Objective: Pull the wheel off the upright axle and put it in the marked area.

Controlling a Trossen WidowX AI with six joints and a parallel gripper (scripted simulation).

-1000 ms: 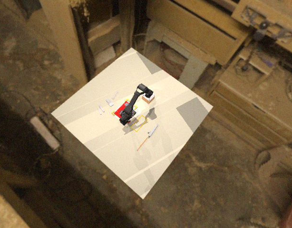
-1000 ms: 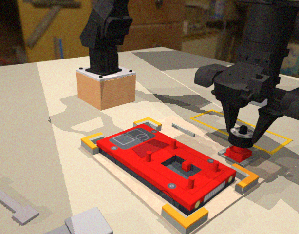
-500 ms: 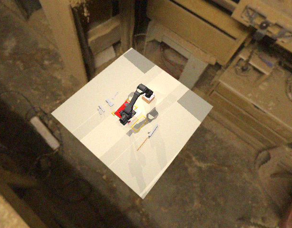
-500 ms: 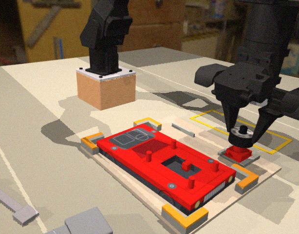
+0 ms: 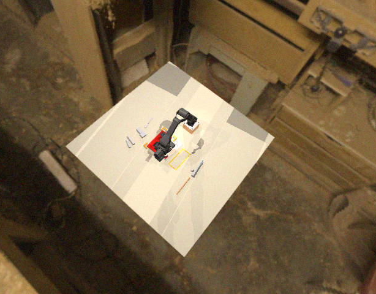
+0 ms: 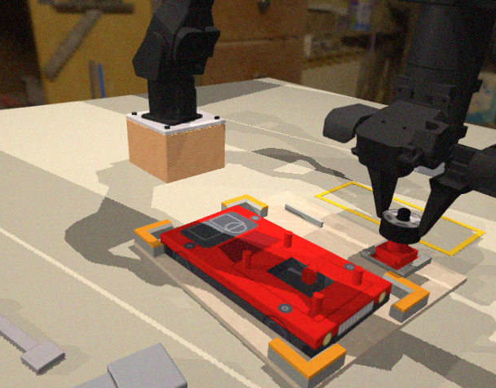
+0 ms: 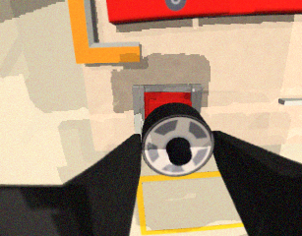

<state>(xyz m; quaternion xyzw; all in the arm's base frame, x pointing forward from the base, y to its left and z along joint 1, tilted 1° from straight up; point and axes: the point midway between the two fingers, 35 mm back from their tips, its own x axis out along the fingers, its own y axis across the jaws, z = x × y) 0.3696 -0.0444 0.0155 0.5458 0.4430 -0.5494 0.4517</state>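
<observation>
The black wheel [image 6: 401,232] [image 7: 157,156] with a silver, spoked face lies level around the upright axle. A black tip stands out above its face, and a red stem shows below it. The stem rises from a red block [image 6: 397,255] [image 7: 165,100] in a grey holder. My gripper [image 6: 401,225] [image 7: 176,139] points down and is shut on the wheel, with one finger at each side of the rim. The marked area, a yellow outline [image 5: 176,169] [image 6: 451,252] [image 7: 142,206], lies on the table just beyond the holder. Nothing stands in it.
A red car body [image 5: 155,141] [image 6: 256,280] [image 7: 239,9] with upright pegs lies beside the holder, between orange-topped corner brackets [image 6: 411,299] [image 7: 79,34]. A thin grey bar [image 6: 303,215] [image 7: 295,101] is nearby. A grey tool [image 5: 198,168] and an orange stick [image 5: 183,185] lie beyond the marked area.
</observation>
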